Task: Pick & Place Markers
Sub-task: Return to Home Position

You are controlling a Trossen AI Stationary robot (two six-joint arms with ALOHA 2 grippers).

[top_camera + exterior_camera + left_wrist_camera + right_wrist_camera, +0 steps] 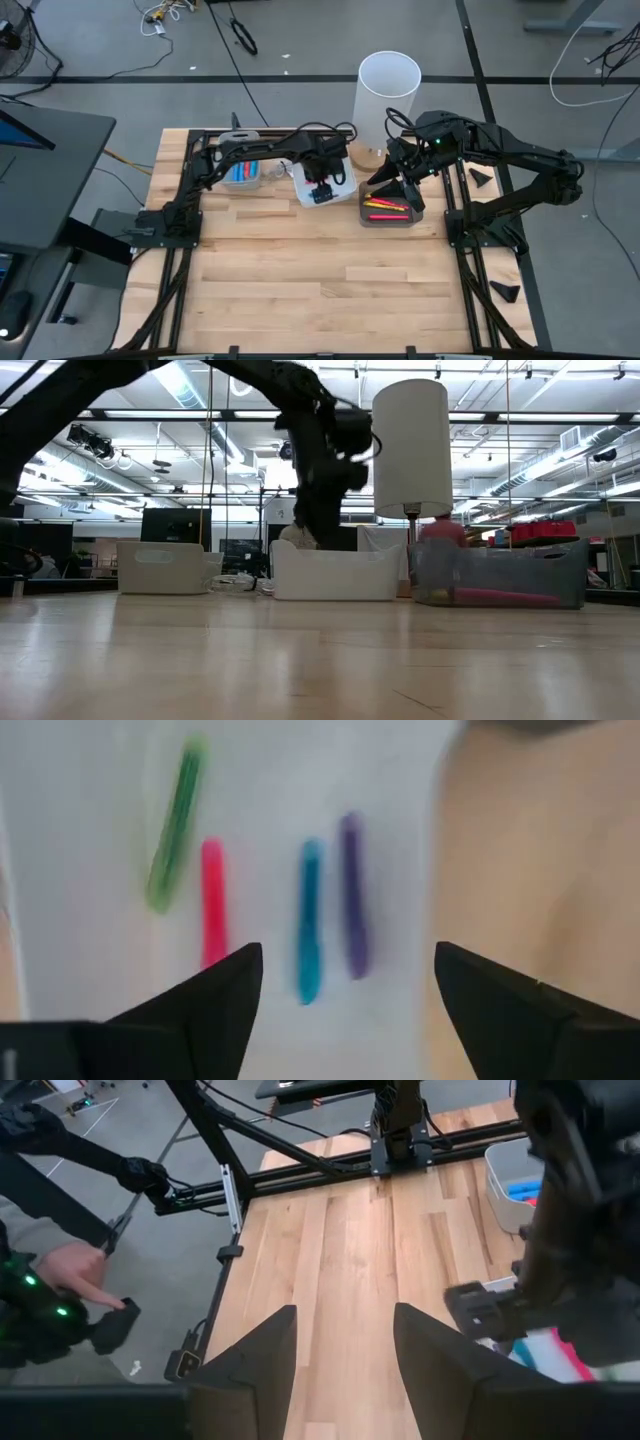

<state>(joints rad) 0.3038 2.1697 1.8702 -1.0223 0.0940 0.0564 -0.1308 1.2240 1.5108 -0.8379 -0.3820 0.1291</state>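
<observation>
Far left: grey tray (pixel 258 181) holds blue markers (pixel 243 172). Centre: left gripper (pixel 345 965) hangs straight above white tray (pixel 270 780), fingers wide apart, empty; four markers (pixel 310 920) lie in tray directly beneath, long axes parallel. Right: right gripper (pixel 345 1330), spread and empty, seemingly above dark tray (pixel 388 222) far edge.
</observation>
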